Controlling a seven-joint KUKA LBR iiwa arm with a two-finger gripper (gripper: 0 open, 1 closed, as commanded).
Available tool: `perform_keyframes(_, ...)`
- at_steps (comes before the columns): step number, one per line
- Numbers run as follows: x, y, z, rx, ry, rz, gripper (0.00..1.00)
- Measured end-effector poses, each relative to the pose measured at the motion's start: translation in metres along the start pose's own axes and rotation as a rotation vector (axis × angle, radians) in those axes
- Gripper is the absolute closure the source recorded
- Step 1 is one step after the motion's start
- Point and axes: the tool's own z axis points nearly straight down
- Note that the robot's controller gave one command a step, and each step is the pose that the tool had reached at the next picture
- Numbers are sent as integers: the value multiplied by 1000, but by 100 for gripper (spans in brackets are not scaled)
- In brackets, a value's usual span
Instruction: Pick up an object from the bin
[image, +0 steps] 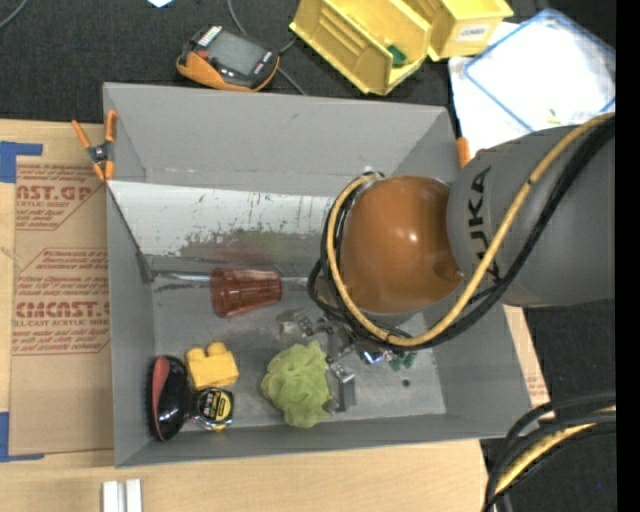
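The gripper (338, 368) is down inside the bin (200, 140), low over the floor near the front wall, mostly hidden under the arm's orange cover (395, 245). Its metal tip sits just beside the right edge of a green fuzzy lump (297, 385), perhaps touching it. Whether the gripper is open or closed cannot be told from here, and nothing can be seen held in it.

The green lump rests on the bin floor, so the pick looks not yet done: grasping and lifting are both left. The other things lie apart to the left, untouched: a red plastic cup (243, 290) on its side, a yellow block (211, 366), a tape measure (212, 408) and a black and red thing (167, 398) in the front corner.
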Motion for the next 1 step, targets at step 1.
perform_keyframes(1, 13, -30, 99, 5, -20, -63, 0)
